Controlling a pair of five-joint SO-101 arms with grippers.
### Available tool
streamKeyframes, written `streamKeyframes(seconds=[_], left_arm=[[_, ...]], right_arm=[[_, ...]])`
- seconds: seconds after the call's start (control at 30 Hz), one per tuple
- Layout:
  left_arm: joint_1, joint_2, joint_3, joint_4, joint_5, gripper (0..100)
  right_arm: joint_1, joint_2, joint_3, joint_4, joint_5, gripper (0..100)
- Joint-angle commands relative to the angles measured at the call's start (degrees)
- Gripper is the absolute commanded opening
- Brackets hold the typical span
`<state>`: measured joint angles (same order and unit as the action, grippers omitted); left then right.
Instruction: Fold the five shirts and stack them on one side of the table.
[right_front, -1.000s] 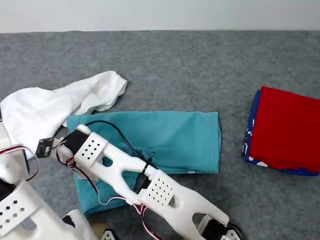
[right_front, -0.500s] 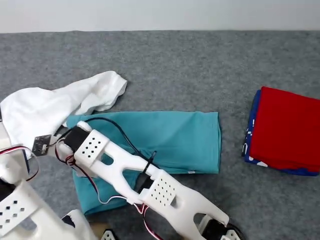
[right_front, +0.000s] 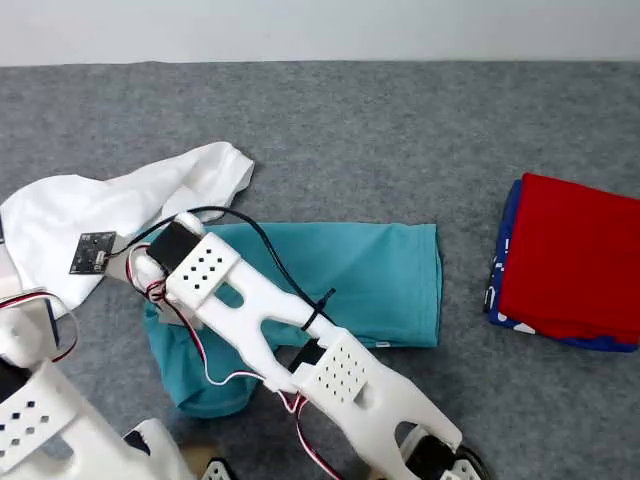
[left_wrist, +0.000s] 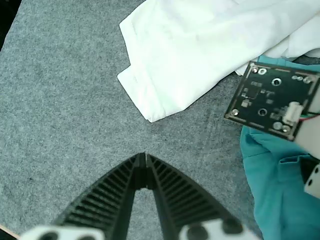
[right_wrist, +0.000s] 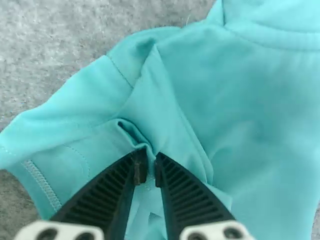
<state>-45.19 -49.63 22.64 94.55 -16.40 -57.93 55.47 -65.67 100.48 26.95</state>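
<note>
Right claw (right_wrist: 146, 169) pinches a fold of the teal shirt (right_front: 370, 275), middle of the worktop (right_front: 350, 130). Left claw (left_wrist: 145, 161) closed on nothing, beside the white shirt (left_wrist: 200, 45). Step looks like folding the teal one; next: drag that edge across, flat.

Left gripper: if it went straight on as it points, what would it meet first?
Probably the white shirt, its near corner ahead of the left gripper; depth is unclear, so perhaps the mat first.

shirts counted: four | white shirt (right_front: 50, 215): one | teal shirt (right_front: 380, 275): one | red shirt (right_front: 575, 255): one | blue shirt (right_front: 503, 262): one | arms (right_front: 260, 310) counted: two
</note>
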Motion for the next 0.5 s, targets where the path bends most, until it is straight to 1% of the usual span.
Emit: streamKeyframes(seconds=[0.0,0.1,0.27,0.33,0.4,0.47], left_arm=[[1.85,0.62,-0.13,-1.49,0.18,0],[3.69,0.44,-0.13,-1.49,0.44,0],[4.13,0.44,-0.13,-1.49,0.44,0],[4.13,0.44,-0.13,-1.49,0.44,0],[4.13,0.44,-0.13,-1.49,0.44,0],[4.13,0.35,-0.13,-1.49,0.44,0]], right_arm=[[1.1,-3.65,-0.53,1.89,0.09,3.2],[0.22,-2.77,-0.62,1.98,0.0,5.8],[-0.31,-2.42,-0.62,1.98,0.26,1.1],[-0.31,-2.77,-0.62,2.07,0.26,1.0],[-0.22,-3.38,-0.79,2.24,0.26,1.9],[-0.22,-4.7,-0.35,2.33,0.09,5.4]])
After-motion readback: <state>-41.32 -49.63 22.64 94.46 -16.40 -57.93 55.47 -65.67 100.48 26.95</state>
